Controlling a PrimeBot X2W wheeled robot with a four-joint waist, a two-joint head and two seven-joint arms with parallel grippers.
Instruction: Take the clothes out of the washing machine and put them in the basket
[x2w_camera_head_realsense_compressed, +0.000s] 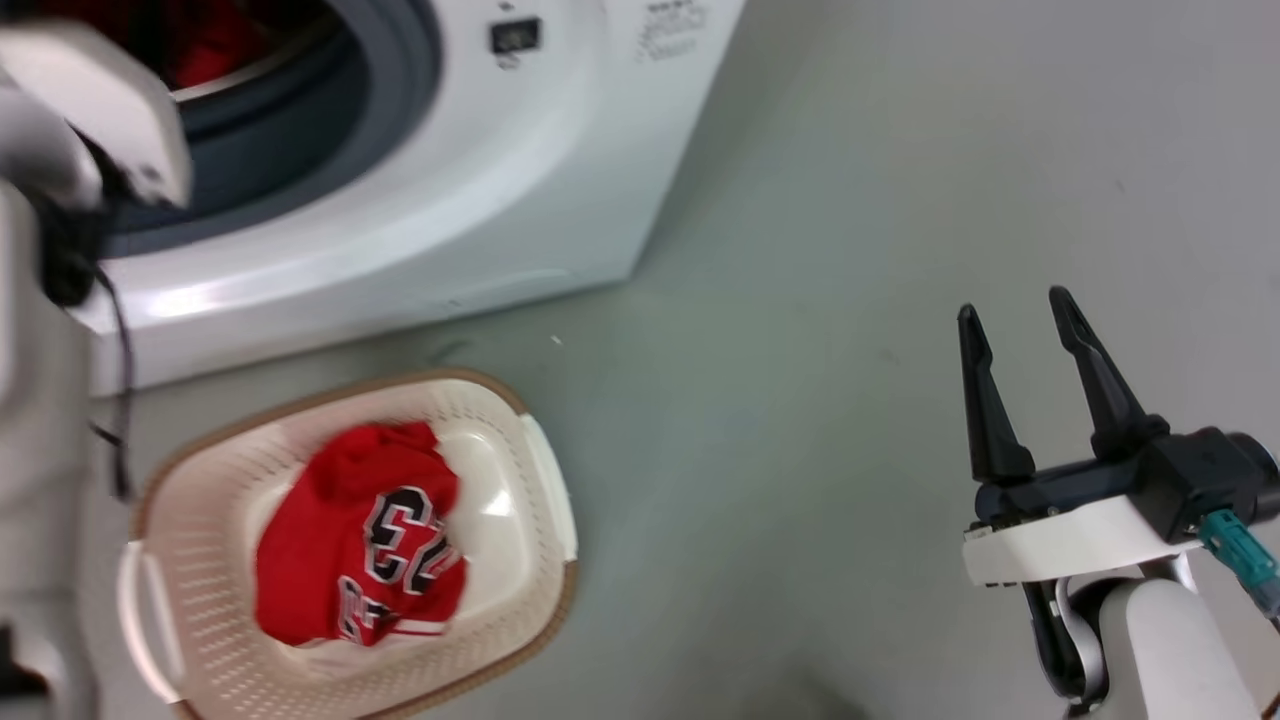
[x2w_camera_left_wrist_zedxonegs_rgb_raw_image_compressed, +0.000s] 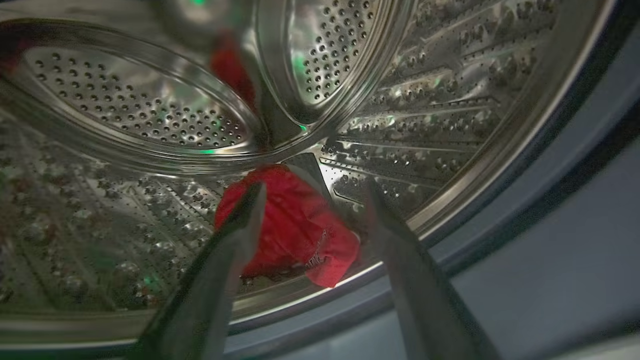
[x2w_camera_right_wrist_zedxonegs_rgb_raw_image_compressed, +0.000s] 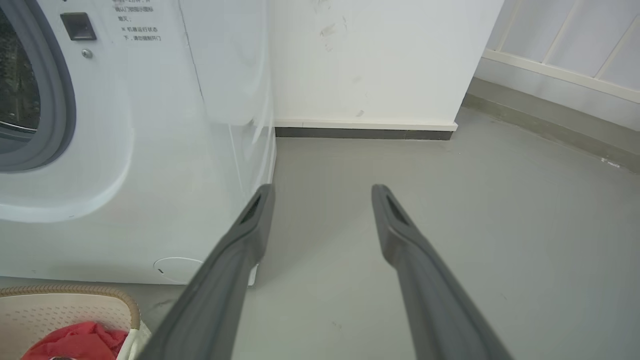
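Note:
The white washing machine (x2w_camera_head_realsense_compressed: 480, 190) stands at the upper left with its grey seal (x2w_camera_head_realsense_compressed: 400, 70) around the opening. A red garment (x2w_camera_left_wrist_zedxonegs_rgb_raw_image_compressed: 295, 230) lies low in the steel drum (x2w_camera_left_wrist_zedxonegs_rgb_raw_image_compressed: 140, 105), near the front lip. My left gripper (x2w_camera_left_wrist_zedxonegs_rgb_raw_image_compressed: 312, 192) is open at the mouth of the drum, its fingers on either side of that garment and short of it. A red jersey with the number 23 (x2w_camera_head_realsense_compressed: 360, 540) lies in the cream basket (x2w_camera_head_realsense_compressed: 540, 480) on the floor before the machine. My right gripper (x2w_camera_head_realsense_compressed: 1015, 310) hangs open over the floor at the right, holding nothing.
Grey floor (x2w_camera_head_realsense_compressed: 800, 400) stretches to the right of the machine and basket. In the right wrist view a white wall (x2w_camera_right_wrist_zedxonegs_rgb_raw_image_compressed: 375, 60) with a dark skirting stands behind, and a pale railing (x2w_camera_right_wrist_zedxonegs_rgb_raw_image_compressed: 560, 55) runs at the far right. My left forearm (x2w_camera_head_realsense_compressed: 90, 120) fills the upper left corner.

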